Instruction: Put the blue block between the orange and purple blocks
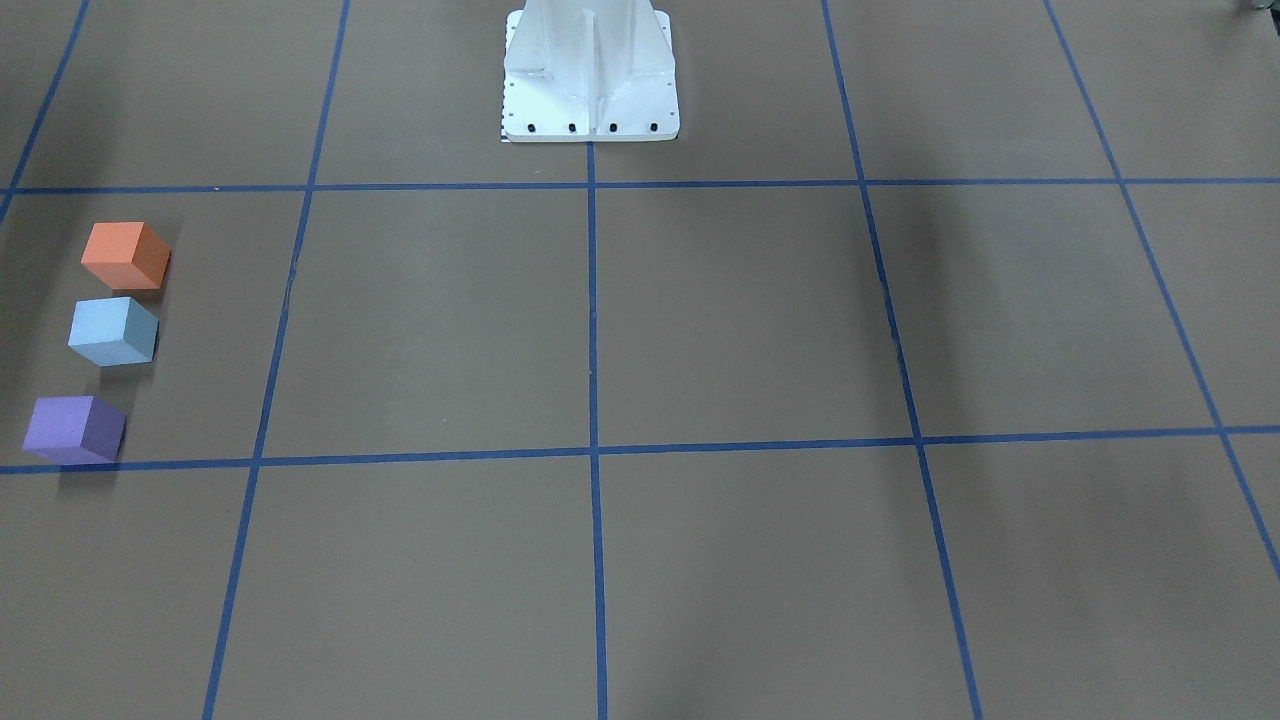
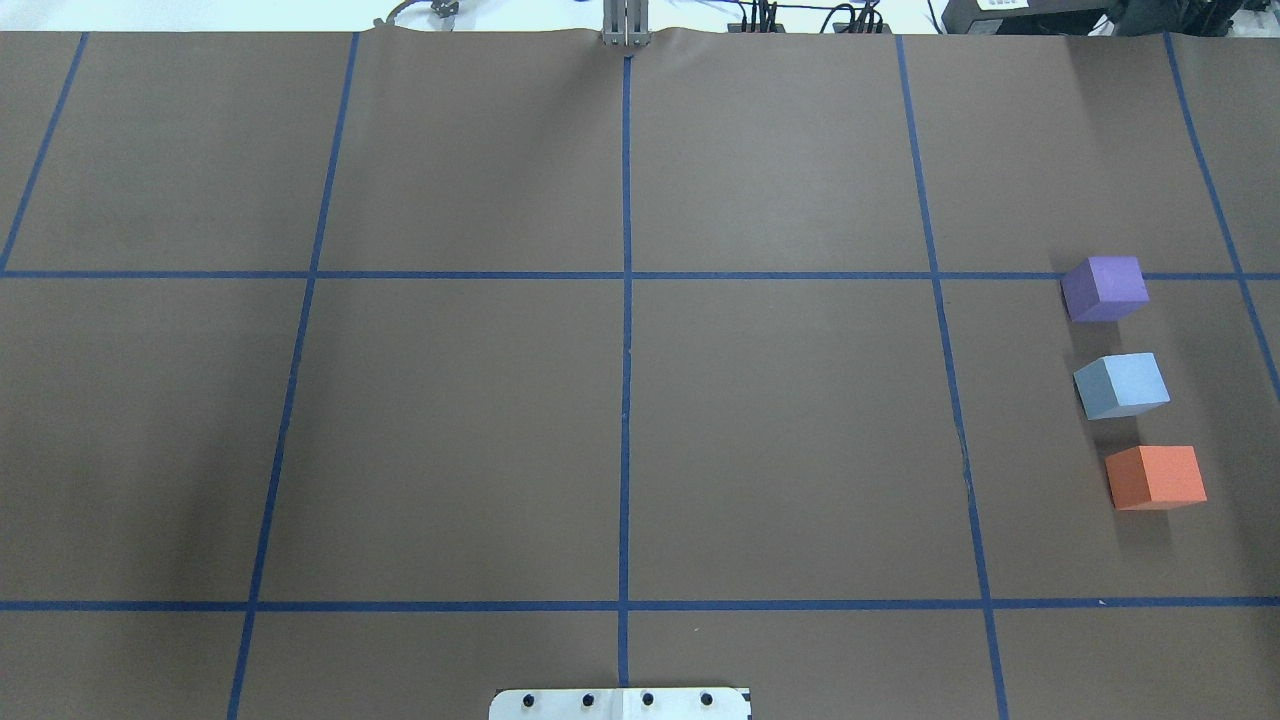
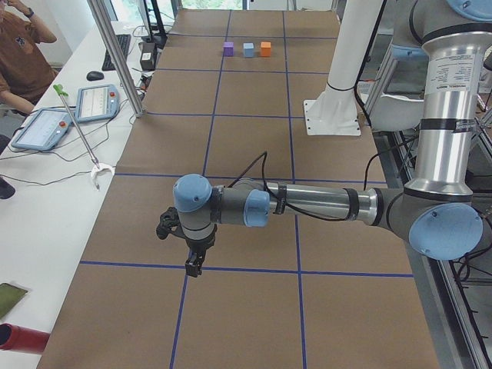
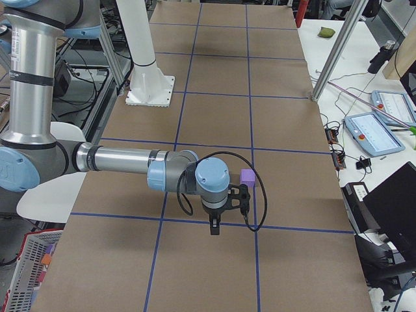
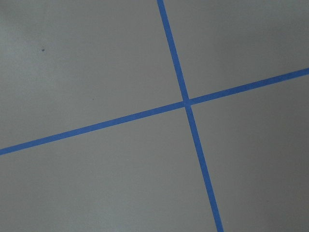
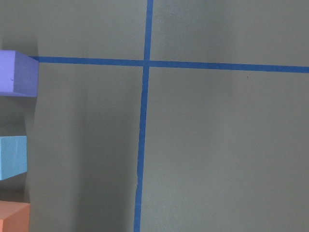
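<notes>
Overhead view, read off my monitor. The blue block (image 2: pixel 1122 385) is a pale matte cube with foam-like faces and crisp edges. It lies flat on the brown paper-like mat (image 2: pixel 450 430), at about 3 o'clock from the table's middle.

The purple block (image 2: pixel 1104 288) is at its 12 o'clock. The orange block (image 2: pixel 1156 477) is at its 6 o'clock, drifting a little toward 5. All three share the cube shape and dull finish, and bare mat shows in both gaps. I log the blue one as lying between the other two. The purple cube meets a line of the blue tape grid (image 2: pixel 627 350).

The left gripper (image 3: pixel 194 267) shows only from the left-end camera. Its dark fingers point down over the mat, well apart from the blocks. I cannot tell whether the pincer is released or clenched.

The right gripper (image 4: pixel 215 227) shows only from the right-end camera, hanging over the mat near the blocks. The purple cube peeks out beside the wrist. Again, I cannot tell the pincer's state.

The white metal base plate (image 1: pixel 590 110) has dark bolt holes along its edge.

The right wrist camera clips the three cubes at its 9 o'clock edge. The left wrist camera shows only smooth mat and crossing tape.
</notes>
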Robot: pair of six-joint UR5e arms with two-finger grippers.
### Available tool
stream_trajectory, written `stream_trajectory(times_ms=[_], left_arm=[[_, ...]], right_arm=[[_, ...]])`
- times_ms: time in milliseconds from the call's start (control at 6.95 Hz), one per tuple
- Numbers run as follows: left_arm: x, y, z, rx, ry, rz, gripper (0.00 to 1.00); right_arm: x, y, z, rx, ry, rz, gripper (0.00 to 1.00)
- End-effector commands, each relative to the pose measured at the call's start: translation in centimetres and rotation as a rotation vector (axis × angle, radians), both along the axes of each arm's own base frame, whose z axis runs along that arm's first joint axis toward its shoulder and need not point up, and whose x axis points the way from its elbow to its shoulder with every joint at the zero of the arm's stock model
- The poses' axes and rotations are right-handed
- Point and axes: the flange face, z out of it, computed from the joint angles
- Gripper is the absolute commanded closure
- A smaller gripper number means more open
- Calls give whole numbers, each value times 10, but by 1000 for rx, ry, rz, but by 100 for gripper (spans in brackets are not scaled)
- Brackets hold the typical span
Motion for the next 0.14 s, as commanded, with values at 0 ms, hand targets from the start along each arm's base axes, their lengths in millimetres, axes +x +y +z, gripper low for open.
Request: stream_trajectory(times_ms=[0], left_arm=[[0,0,0,-1,0,0,0]], right_arm=[[0,0,-1,2,0,0,0]])
